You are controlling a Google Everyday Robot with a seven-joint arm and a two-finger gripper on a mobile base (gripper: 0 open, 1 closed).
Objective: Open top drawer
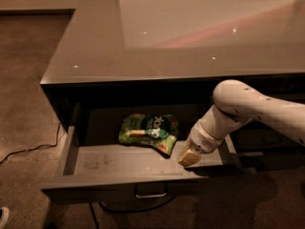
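The top drawer [119,163] stands pulled out from under the grey counter, its shallow grey tray showing. Its dark-grey front faces down the picture with the metal loop handle [150,192] at its middle. A green snack bag [148,132] lies flat in the tray toward the back. My white arm comes in from the right, and my gripper [189,157] hangs with its tan tips inside the drawer, just right of the bag and near the right side wall.
The glossy grey counter top [181,32] overhangs the drawer. Another grey drawer front [267,142] lies right of my arm. A black cable [28,151] trails on the brown carpet at the left, and another loops under the drawer.
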